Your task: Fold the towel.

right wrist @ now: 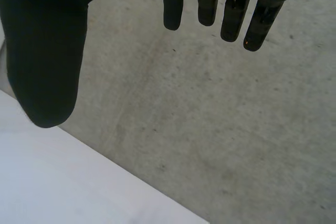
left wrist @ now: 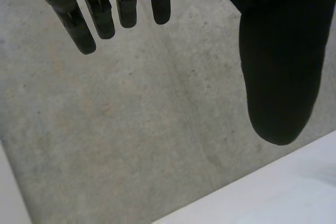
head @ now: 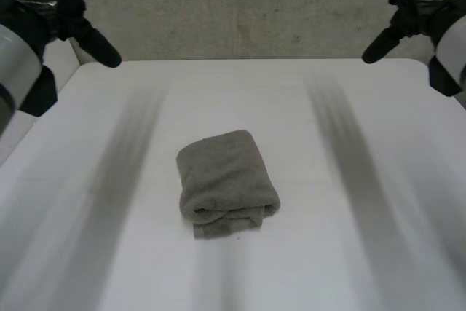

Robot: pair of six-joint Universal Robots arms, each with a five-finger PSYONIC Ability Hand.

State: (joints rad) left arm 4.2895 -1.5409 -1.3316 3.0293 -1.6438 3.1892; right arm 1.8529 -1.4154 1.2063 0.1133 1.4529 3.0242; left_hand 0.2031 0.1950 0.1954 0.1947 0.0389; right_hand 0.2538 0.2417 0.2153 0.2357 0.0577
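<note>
In the middle of the tabletop (head: 349,267), in the head view, the towel (head: 227,182) is seen. It is already folded into a small thick bundle, with its loose ends on the side near the robot. Its long side is pointed from the far edge to the near edge, tilted a little. The left robot hand (head: 73,9) is held up past the far left corner, and the right robot hand (head: 408,5) past the far right corner. The towel is touched by neither. It lies well apart from both, about the same way off from each.

In the left wrist view, the fingers (left wrist: 84,30) are seen straight and spread away from the thumb (left wrist: 278,66). Nothing is held. The grey floor (left wrist: 131,129) is seen below them.

In the right wrist view, the fingers (right wrist: 210,3) and thumb (right wrist: 47,61) are spread the same way, with nothing held. For any more folding, each robot hand would have to be brought down and back toward the bundle.
</note>
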